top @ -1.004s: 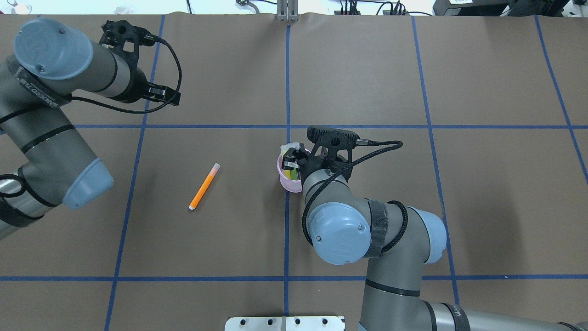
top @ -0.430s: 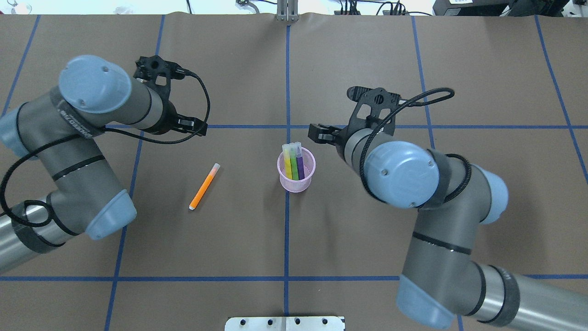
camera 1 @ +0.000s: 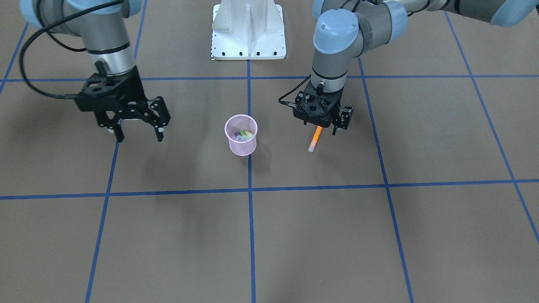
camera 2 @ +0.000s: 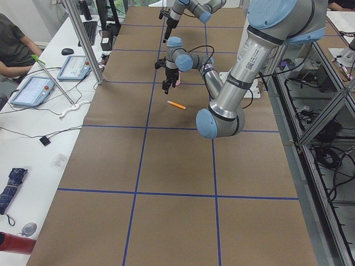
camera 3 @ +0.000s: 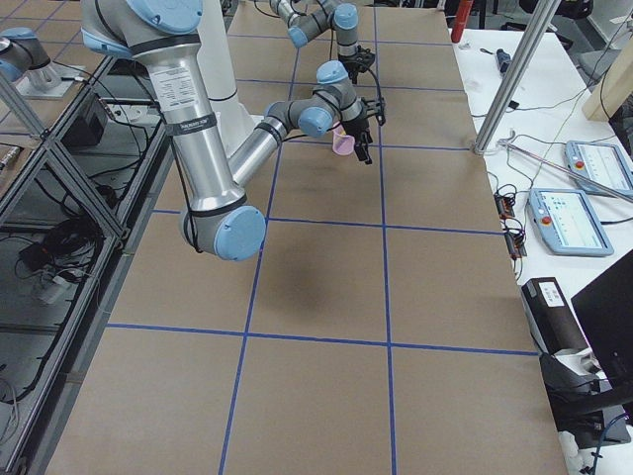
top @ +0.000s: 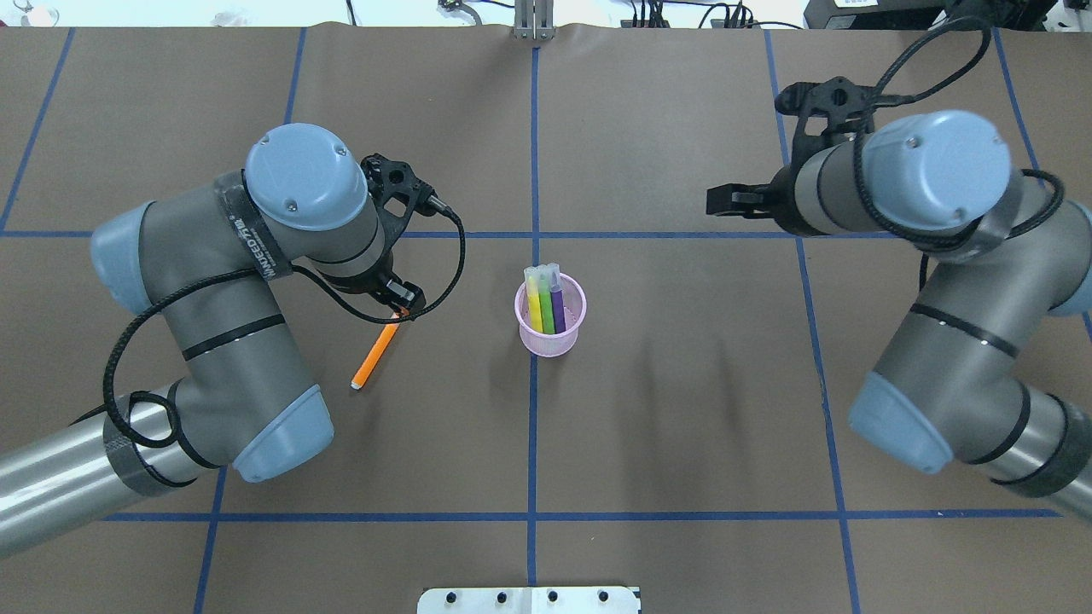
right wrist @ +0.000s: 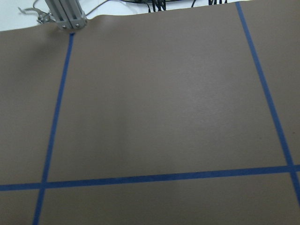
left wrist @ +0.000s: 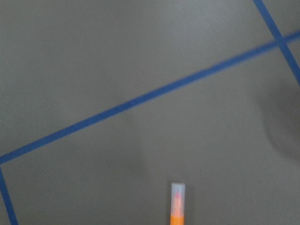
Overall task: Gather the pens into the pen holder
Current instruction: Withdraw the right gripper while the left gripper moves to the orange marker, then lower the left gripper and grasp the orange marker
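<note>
The pink mesh pen holder (top: 550,334) stands upright at the table's middle and also shows in the front view (camera 1: 241,145). Three pens stand in it: yellow (top: 535,300), green (top: 546,303) and purple (top: 557,305). The orange pen (top: 373,351) lies flat on the table to its left, pale cap toward the far side. My left gripper (top: 403,303) hangs well above the pen's cap end (camera 1: 315,139) and looks open and empty. The left wrist view shows only the cap tip (left wrist: 177,199). My right gripper (camera 1: 139,135) is open wide and empty, well away from the holder.
The table is brown paper with a grid of blue tape lines (top: 533,153). The white robot base (camera 1: 248,29) stands at the near edge. Operators' tablets and cables (camera 2: 33,88) lie on a side bench beyond the far edge.
My right gripper has left the pen holder and pulled back to the far right, open and empty. My left arm has swung in from the far left to above the orange pen.
</note>
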Robot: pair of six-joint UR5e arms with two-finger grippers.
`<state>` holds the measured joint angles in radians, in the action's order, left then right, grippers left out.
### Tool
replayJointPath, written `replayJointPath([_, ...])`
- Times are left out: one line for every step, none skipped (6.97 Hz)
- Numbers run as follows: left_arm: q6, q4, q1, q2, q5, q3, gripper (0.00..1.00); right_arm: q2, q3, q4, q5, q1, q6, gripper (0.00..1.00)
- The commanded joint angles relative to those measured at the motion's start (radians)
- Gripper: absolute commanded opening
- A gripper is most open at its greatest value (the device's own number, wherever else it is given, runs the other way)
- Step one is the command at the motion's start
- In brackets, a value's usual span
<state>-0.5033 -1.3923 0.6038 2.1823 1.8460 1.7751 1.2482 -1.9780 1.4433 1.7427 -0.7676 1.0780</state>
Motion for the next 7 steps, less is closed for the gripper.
replayJointPath([0.235, 0.032, -0.015, 0.020, 0.033, -0.138, 0.72, 0.086, 0.052, 0.000, 0.252, -0.181, -0.210, 0.98])
replayJointPath([0.245, 0.027, -0.015, 0.013, 0.039, -0.150, 0.72, 0.118, 0.094, 0.000, 0.341, -0.255, -0.322, 0.98])
replayJointPath([0.238, 0.026, -0.015, 0.040, 0.067, -0.195, 0.72, 0.122, 0.157, 0.000, 0.454, -0.318, -0.387, 0.99])
replayJointPath([0.229, 0.036, -0.015, 0.062, 0.163, -0.212, 0.72, 0.122, 0.168, 0.000, 0.478, -0.328, -0.398, 0.99])
replayJointPath([0.188, 0.033, -0.015, 0.063, 0.188, -0.221, 0.72, 0.122, 0.169, 0.000, 0.478, -0.328, -0.395, 0.99])
replayJointPath([0.142, 0.038, -0.015, 0.091, 0.190, -0.252, 0.72, 0.129, 0.169, 0.000, 0.478, -0.328, -0.394, 0.99])
replayJointPath([0.141, 0.038, -0.003, 0.093, 0.190, -0.261, 0.70, 0.129, 0.177, 0.000, 0.478, -0.326, -0.394, 0.99])
